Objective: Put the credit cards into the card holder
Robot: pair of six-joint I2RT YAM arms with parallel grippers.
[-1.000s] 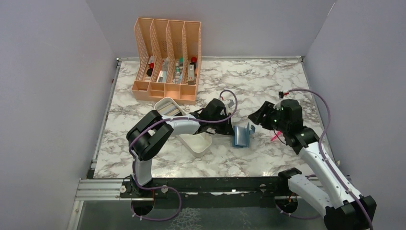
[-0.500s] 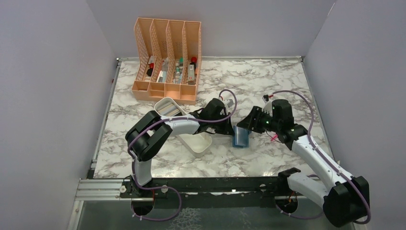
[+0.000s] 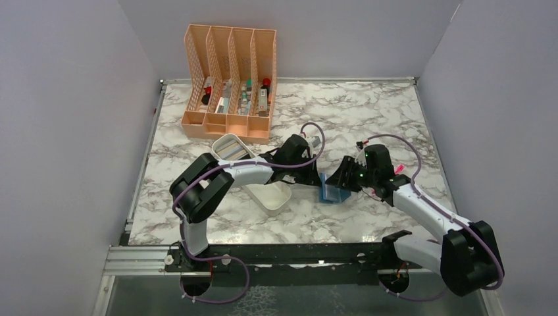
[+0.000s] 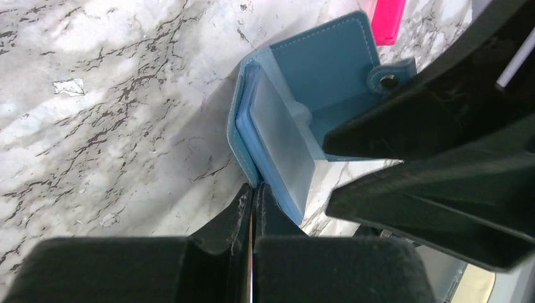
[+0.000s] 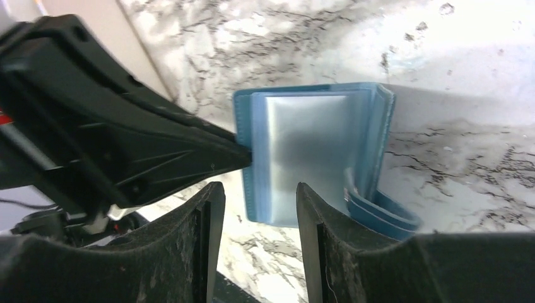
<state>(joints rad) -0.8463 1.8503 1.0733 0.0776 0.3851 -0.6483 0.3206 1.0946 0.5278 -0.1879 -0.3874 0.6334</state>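
The teal-blue card holder (image 3: 331, 191) stands open on its edge mid-table. Its snap tab (image 4: 388, 79) sticks out at one side, and a pale grey card or sleeve (image 5: 303, 148) faces the right wrist camera inside it. My left gripper (image 4: 253, 188) is shut, its tips pinching the card holder's (image 4: 328, 63) cover edge. From the right, my right gripper (image 5: 260, 196) is open, its fingers (image 5: 211, 218) astride the lower edge of the card holder (image 5: 252, 189) without gripping it. Pale credit cards (image 3: 230, 151) lie in the white tray.
The long white tray (image 3: 275, 199) lies under my left arm. A peach mesh organizer (image 3: 230, 82) with small bottles stands at the back left. A pink object (image 3: 399, 169) lies on the marble just right of the right wrist.
My right arm has swung left and down to the card holder, and its jaws have narrowed a little. The left gripper has stayed shut at the holder's edge.
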